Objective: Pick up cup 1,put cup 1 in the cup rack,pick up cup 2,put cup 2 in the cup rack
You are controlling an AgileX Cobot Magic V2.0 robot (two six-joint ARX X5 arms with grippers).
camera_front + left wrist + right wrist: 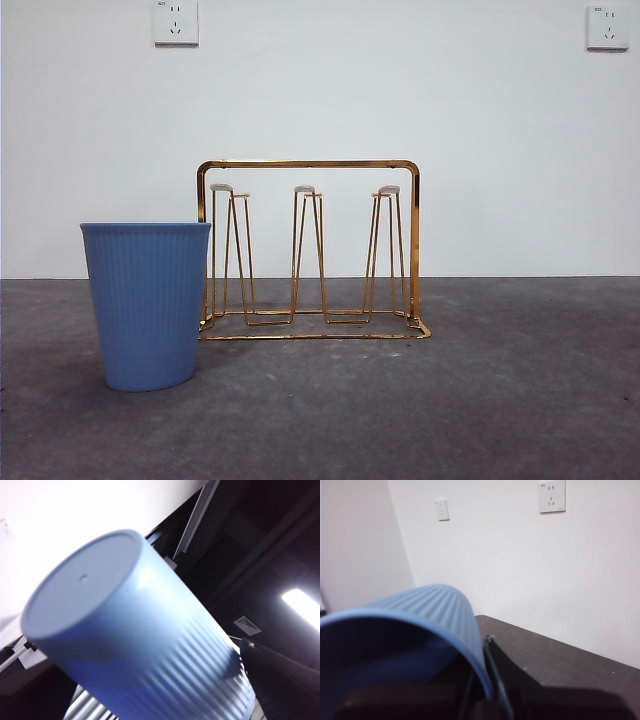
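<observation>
One ribbed blue cup (147, 305) stands on the bench (450, 400), just left of and before the single gold cup rack (308, 164); three pairs of bare pegs; two wall sockets (175, 22) above; left claw's grip cannot be told, a base-first cup (125, 640) fills its view; right claw (487, 680) is clamped on a sideways cup (430, 610) at the rim.

Cup (147, 305) front-left of cup rack (310, 250)

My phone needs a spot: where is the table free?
Seen from the front, bare table lies right of the cup rack and in front of it. Its pegs are bare. Crowded at the rack's left end, where the blue cup stands.
</observation>
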